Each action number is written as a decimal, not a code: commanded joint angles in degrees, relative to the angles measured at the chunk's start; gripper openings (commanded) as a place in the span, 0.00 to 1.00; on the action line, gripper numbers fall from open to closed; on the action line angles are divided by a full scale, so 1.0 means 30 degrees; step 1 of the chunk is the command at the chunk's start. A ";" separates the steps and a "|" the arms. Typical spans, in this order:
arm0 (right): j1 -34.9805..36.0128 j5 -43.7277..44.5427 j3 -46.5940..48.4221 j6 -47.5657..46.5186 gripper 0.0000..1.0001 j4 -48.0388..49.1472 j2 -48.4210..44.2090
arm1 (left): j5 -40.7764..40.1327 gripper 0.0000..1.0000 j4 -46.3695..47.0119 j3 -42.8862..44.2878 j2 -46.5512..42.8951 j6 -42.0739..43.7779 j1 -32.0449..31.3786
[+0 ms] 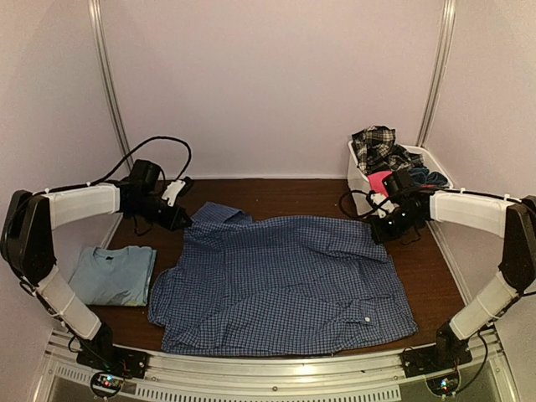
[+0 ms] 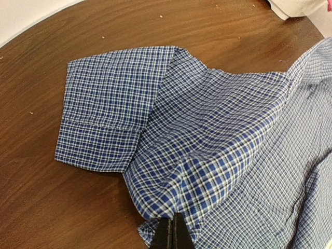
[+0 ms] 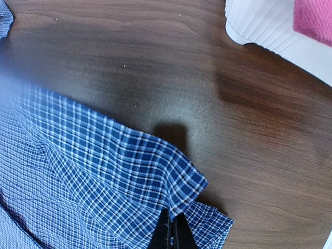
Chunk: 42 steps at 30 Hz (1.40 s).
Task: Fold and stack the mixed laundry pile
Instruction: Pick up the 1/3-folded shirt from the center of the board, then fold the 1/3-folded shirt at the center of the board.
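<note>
At ten and two o'clock, left gripper [image 1: 182,222] and right gripper [image 1: 377,234] clamped the blue small-check cloth button shirt [image 1: 280,285], apparently flattening it; next probably called for an even fold.

We found the overhead view dim and soft, a mauve cast on the walls [image 1: 276,84] behind the shirt [image 1: 280,280]. A bright strip glared along the rail [image 1: 276,373] in front of the shirt. From the left wrist the shirt was sharp and evenly lit, its folds casting soft shadows. From the right wrist its left part was blurred, a dark shadow lay on the table [image 3: 249,155] just past its edge, and the basket [image 3: 270,26] beyond looked washed out.
</note>
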 commanded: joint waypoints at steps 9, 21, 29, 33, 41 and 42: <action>-0.0133 -0.0787 -0.0319 -0.2017 0.77 -0.3052 -0.1472 | 0.1361 0.45 -0.1941 -0.1575 -0.1424 0.1347 -0.0211; -0.0169 -0.3404 0.4022 -0.5157 0.78 -0.3832 0.1822 | 0.0280 0.53 -0.1058 0.3698 0.4749 -0.5765 0.0994; -0.0818 -0.3520 0.5678 -0.4994 0.76 -0.4750 0.5367 | 0.0198 0.53 -0.1352 0.5913 0.6464 -0.6164 0.0994; -0.1539 -0.4415 0.5249 -0.5182 0.82 -0.4396 0.5925 | -0.0052 0.53 -0.1692 0.5996 0.6682 -0.5768 0.0993; -0.2747 -0.6138 0.5755 -0.5308 0.76 -0.4417 0.7998 | -0.0155 0.54 -0.2328 0.6657 0.7854 -0.5678 0.0994; -0.2799 -0.6388 0.5746 -0.5312 0.73 -0.4454 0.8177 | -0.0142 0.54 -0.2283 0.6709 0.7951 -0.5726 0.0994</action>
